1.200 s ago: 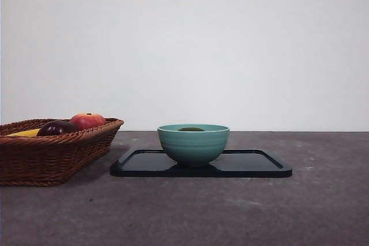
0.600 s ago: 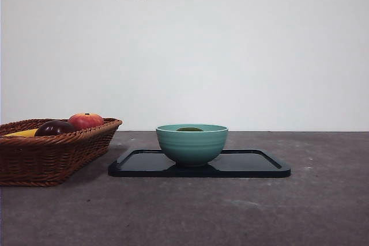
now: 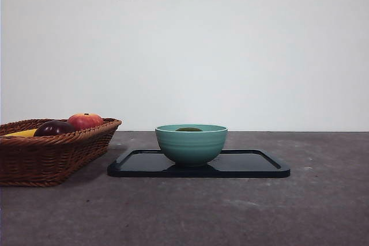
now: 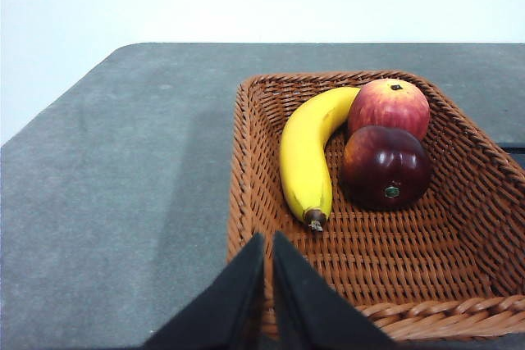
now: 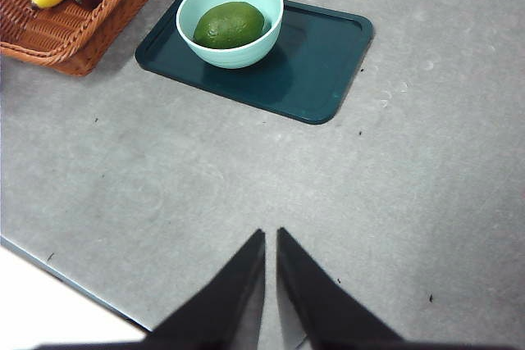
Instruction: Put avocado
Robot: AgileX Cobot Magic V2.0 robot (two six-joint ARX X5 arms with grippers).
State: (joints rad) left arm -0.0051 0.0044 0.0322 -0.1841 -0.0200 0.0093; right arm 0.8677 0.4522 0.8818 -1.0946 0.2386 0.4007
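Right tool hangs high above the bare grey worktop, jaws pressed together on nothing, well back from the tray. Left tool hovers at the near rim of the wicker basket, jaws likewise clenched and empty. And the avocado? Sitting inside the teal bowl, which stands near the middle of the dark tray (from the front only its top peeks over the rim). In the basket lie a banana, a red apple and a dark purple fruit, the last two touching.
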